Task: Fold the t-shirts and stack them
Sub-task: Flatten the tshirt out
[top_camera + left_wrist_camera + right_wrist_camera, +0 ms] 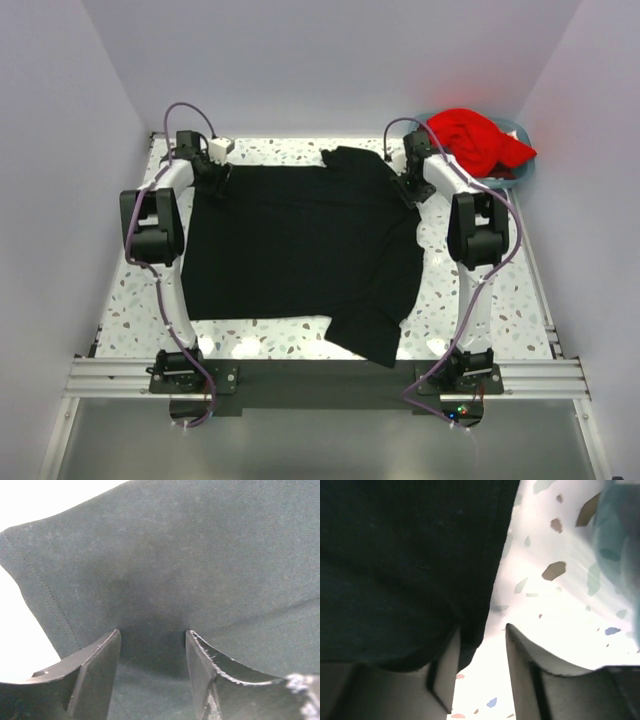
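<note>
We find the black shirt [300, 250] spread flat on the bench [130, 300]. The left pincer [217, 184] and right pincer [406, 190] stand parted at its far corners. The red shirt [470, 140] is heaped in the blue basket [522, 172] near the right arm.

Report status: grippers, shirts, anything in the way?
Left gripper open over far-left corner of black t-shirt. Right gripper open at its far-right edge. Shirt spread out, not yet folded. Red t-shirt heaped in blue basket; nothing on the black one.
</note>
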`<action>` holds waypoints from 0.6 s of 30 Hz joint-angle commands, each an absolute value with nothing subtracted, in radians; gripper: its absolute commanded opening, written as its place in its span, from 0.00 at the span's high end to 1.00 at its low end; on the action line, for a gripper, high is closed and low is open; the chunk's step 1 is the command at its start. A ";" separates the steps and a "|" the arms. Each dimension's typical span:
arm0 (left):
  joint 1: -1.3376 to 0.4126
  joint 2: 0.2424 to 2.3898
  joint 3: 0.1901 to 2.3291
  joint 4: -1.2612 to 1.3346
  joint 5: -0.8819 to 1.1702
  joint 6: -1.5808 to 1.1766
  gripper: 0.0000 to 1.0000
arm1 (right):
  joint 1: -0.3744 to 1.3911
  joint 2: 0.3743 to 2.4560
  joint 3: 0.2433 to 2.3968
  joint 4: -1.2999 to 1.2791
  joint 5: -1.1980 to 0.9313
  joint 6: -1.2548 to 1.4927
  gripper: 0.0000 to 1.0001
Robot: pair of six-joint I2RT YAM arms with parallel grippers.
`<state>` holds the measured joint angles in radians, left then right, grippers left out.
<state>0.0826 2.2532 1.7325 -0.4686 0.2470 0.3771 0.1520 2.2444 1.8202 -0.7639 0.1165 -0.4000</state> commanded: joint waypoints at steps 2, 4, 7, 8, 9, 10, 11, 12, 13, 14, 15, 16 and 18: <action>0.109 2.188 1.686 -0.491 0.256 0.362 0.37 | 0.172 2.189 1.936 -0.825 0.074 -0.371 0.48; 0.109 2.154 1.654 -0.463 0.261 0.353 0.36 | 0.172 2.152 1.965 -0.879 0.037 -0.364 0.48; 0.109 2.089 1.628 -0.453 0.275 0.351 0.34 | 0.172 2.068 1.945 -0.991 -0.023 -0.394 0.49; 0.109 2.062 1.621 -0.454 0.279 0.353 0.34 | 0.172 2.040 1.892 -1.003 -0.031 -0.411 0.50; 0.109 2.050 1.611 -0.462 0.279 0.360 0.34 | 0.172 2.019 1.861 -1.018 -0.049 -0.440 0.51; 0.109 2.037 1.603 -0.465 0.278 0.364 0.34 | 0.172 2.000 1.829 -1.050 -0.051 -0.446 0.53; 0.110 2.014 1.594 -0.468 0.278 0.365 0.34 | 0.172 1.964 1.765 -1.069 -0.057 -0.454 0.56; 0.110 2.003 1.576 -0.478 0.281 0.371 0.34 | 0.172 1.950 1.732 -1.089 -0.089 -0.486 0.58; 0.113 1.993 1.565 -0.483 0.282 0.376 0.34 | 0.172 1.936 1.701 -1.115 -0.095 -0.494 0.62; 0.114 1.976 1.553 -0.485 0.285 0.380 0.34 | 0.172 1.924 1.642 -1.120 -0.104 -0.500 0.64; 0.115 1.967 1.528 -0.492 0.288 0.391 0.34 | 0.179 1.907 1.616 -1.126 -0.110 -0.521 0.66; 0.117 1.962 1.516 -0.495 0.293 0.399 0.34 | 0.184 1.905 1.593 -1.127 -0.106 -0.526 0.67; 0.118 1.948 1.477 -0.497 0.293 0.407 0.34 | 0.198 1.902 1.536 -1.118 -0.106 -0.529 0.72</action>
